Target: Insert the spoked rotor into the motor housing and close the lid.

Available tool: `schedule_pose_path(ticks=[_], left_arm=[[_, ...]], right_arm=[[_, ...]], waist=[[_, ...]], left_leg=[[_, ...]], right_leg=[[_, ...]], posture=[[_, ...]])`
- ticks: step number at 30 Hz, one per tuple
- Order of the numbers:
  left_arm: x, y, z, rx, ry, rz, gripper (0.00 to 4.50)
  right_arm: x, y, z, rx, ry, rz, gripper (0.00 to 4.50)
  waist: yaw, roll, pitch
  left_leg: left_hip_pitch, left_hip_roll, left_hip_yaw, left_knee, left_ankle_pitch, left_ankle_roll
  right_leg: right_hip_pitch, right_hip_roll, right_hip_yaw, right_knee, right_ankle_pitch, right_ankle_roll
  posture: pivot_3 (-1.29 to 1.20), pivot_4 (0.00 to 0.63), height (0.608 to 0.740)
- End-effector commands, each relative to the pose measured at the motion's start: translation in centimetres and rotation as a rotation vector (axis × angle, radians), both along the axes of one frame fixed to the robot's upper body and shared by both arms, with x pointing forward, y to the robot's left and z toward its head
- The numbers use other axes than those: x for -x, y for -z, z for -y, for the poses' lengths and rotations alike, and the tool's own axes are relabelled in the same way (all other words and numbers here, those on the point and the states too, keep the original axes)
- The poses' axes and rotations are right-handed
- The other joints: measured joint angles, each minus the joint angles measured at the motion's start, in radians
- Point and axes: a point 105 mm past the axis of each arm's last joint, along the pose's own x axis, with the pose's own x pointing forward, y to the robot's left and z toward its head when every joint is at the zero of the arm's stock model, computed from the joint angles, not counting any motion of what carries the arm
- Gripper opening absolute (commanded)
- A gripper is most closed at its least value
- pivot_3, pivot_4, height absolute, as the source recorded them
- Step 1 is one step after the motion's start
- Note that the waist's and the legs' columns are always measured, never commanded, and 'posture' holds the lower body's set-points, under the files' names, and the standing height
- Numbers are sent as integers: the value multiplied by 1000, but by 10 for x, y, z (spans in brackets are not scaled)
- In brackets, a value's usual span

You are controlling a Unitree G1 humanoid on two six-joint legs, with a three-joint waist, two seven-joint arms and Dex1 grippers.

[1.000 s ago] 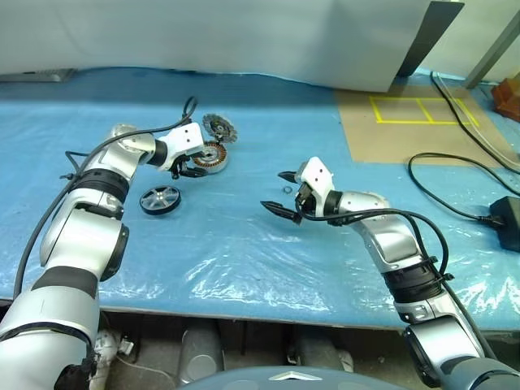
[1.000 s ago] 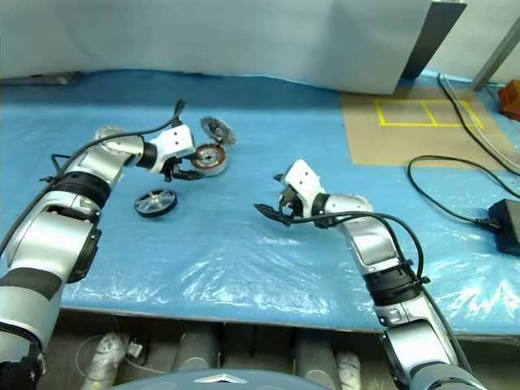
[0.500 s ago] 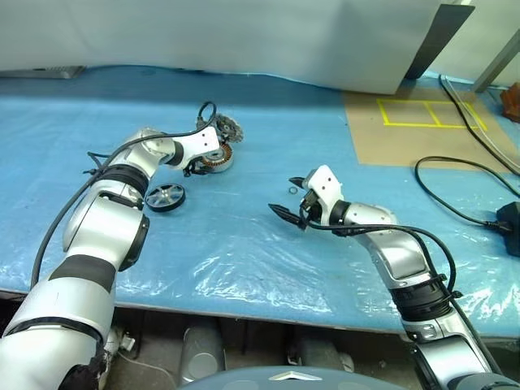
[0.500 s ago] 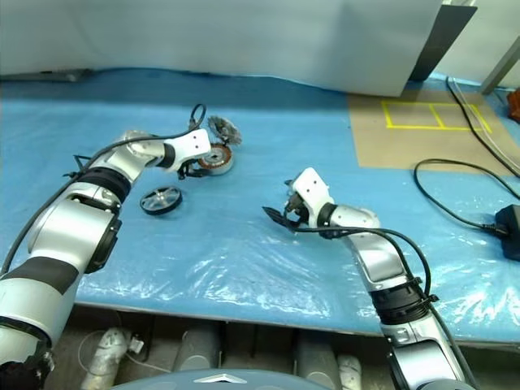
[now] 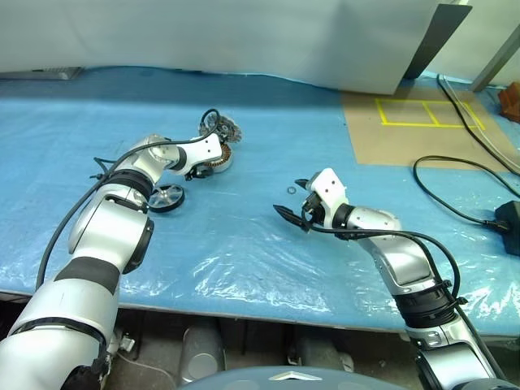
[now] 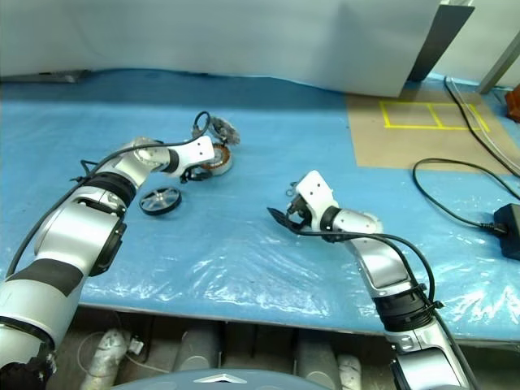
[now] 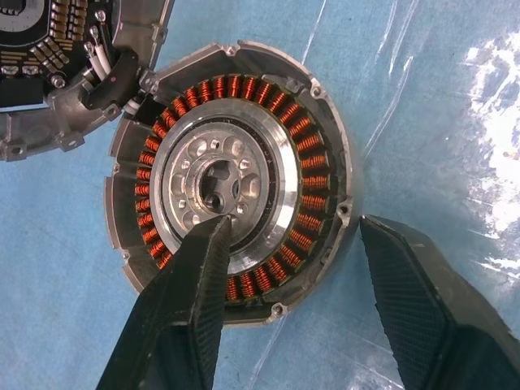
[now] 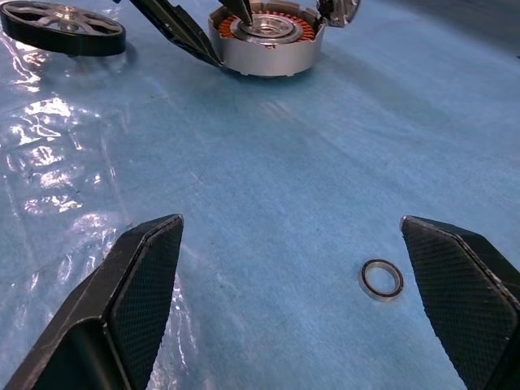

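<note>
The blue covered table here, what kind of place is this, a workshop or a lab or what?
Probably a workshop or robotics lab bench. The table is covered in blue sheeting under clear plastic, disassembled motor parts lie on it, such as the motor housing with copper windings, and a yellow-taped cardboard sheet and power cables lie at the side.

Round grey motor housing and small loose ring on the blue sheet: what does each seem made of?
Round grey motor housing: apparently brushed metal, with shiny copper-orange wire coils around a machined hub. Small loose ring: probably metal, dark with a pale glinting edge.
</note>
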Motion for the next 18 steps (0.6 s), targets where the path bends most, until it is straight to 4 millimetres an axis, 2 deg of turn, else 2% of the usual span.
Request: schedule_pose_path(ticks=[1, 3, 6, 8, 9, 18], left_arm=[[4, 6, -2, -8, 8, -30, 2636], [4, 6, -1, -7, 16, -22, 2636], [9, 8, 5, 13, 63, -60, 2061], [6, 9, 4, 3, 41, -43, 1515], [5, 9, 4, 1, 31, -33, 1380], [7, 10, -1, 2, 32, -47, 1380]], right_arm=[[1, -15, 2, -3, 10, 67, 4500], [0, -15, 2, -3, 15, 71, 4500], [-1, -15, 2, 0, 22, 75, 4500], [0, -15, 2, 0, 25, 76, 4500], [0, -15, 2, -1, 25, 76, 4500], [-7, -23, 5, -49, 64, 85, 4500]], waist=[[0, 0, 0], [0, 0, 0], [0, 0, 0], [0, 0, 0], [0, 0, 0], [0, 0, 0]], left_leg=[[0, 0, 0, 0, 0, 0], [0, 0, 0, 0, 0, 0], [0, 0, 0, 0, 0, 0], [0, 0, 0, 0, 0, 0], [1, 0, 0, 0, 0, 0], [4, -1, 0, 0, 0, 0]], right_leg=[[0, 0, 0, 0, 0, 0], [0, 0, 0, 0, 0, 0], [0, 0, 0, 0, 0, 0], [1, 0, 0, 0, 0, 0], [1, 0, 0, 0, 0, 0], [4, -2, 0, -1, 0, 0]], posture=[[0, 150, 740], [0, 150, 740], [0, 150, 740], [0, 150, 740], [0, 150, 740], [0, 150, 740]])
